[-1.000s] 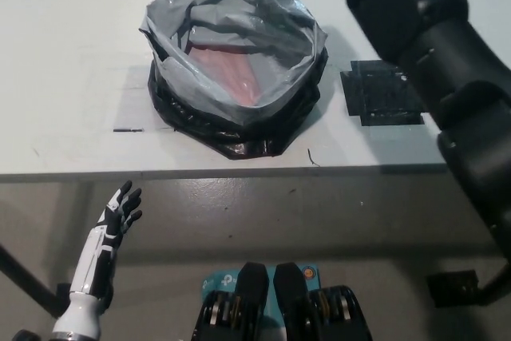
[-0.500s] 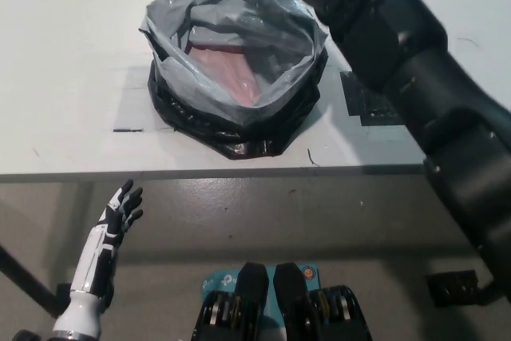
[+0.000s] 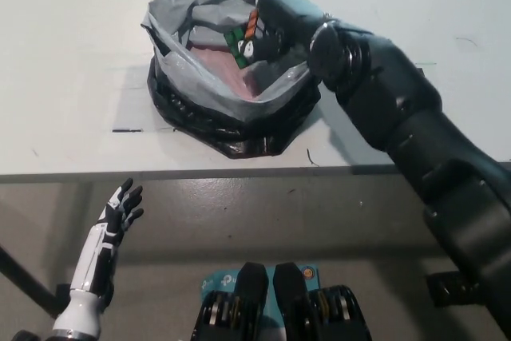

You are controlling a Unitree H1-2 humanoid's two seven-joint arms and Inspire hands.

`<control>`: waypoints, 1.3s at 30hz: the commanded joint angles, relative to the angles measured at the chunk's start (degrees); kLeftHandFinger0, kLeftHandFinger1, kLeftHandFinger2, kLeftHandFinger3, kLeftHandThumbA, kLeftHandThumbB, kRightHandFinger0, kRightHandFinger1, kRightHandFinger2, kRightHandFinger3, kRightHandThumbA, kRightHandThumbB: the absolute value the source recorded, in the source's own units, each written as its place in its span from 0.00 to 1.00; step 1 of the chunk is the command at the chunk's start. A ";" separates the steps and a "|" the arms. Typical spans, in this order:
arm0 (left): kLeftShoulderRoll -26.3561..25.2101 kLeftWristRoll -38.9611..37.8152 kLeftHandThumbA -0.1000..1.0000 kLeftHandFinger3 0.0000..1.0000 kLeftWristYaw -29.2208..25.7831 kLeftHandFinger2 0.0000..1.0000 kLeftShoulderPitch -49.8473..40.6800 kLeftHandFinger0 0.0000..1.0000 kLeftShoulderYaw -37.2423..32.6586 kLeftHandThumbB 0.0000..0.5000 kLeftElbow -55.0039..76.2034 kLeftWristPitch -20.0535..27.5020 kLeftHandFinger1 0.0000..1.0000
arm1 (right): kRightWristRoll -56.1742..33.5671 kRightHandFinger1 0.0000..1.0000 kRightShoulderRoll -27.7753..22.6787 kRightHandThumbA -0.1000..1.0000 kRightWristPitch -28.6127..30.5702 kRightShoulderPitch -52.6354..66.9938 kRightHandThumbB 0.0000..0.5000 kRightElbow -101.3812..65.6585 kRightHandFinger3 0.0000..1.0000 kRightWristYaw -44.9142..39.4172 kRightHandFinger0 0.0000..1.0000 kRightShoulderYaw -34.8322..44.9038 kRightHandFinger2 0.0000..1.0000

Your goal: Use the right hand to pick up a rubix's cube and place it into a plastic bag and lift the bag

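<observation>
Cube held over the open bag, not yet let go.

The black right hand [image 3: 267, 25] is closed around the multicoloured rubix's cube [image 3: 242, 40], holding it inside the mouth of the grey-lined black plastic bag [image 3: 231, 129], just above the reddish patch at the bag's bottom. The cube sits on the hand's left, tilted, its green and orange faces turned up; being a cube, it has no long axis to speak of. The bag stands open near the front edge of the white table [image 3: 72, 53]. The white left hand [image 3: 120, 209], fingers spread and empty, hangs below that edge, well apart from the bag, so the right hand is by far the nearer.
</observation>
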State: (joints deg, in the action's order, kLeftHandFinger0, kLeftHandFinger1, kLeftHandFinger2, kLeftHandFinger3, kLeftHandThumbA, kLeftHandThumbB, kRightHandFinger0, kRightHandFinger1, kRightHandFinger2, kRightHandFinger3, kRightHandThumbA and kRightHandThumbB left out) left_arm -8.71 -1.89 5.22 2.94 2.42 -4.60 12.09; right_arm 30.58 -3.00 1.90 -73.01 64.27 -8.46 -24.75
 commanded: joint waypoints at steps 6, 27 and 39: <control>-0.18 -0.79 1.00 1.00 0.58 1.00 0.57 1.00 -0.17 0.43 1.06 0.24 1.00 | -0.27 1.00 0.44 0.79 -0.51 -3.37 1.00 -2.30 1.00 -9.91 1.00 -2.68 1.00; -0.36 1.45 1.00 1.00 -0.24 1.00 -0.06 0.98 -0.28 0.44 0.99 1.23 1.00 | 0.15 1.00 0.26 0.80 5.27 -7.99 1.00 -11.24 1.00 -0.75 1.00 -0.16 1.00; -0.55 2.06 1.00 1.00 -0.35 1.00 -0.13 1.00 -0.15 0.41 1.20 1.44 1.00 | 3.91 1.00 -2.19 0.84 5.22 -7.22 1.00 -5.93 1.00 3.87 1.00 -2.46 1.00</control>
State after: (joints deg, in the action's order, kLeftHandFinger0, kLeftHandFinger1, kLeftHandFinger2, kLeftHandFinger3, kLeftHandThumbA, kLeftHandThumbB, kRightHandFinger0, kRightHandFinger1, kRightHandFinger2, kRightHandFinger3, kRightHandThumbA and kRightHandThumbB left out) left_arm -8.69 -0.68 5.20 2.77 2.26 -4.69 12.13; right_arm 31.90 -3.18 5.90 -76.90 56.74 -9.44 -26.52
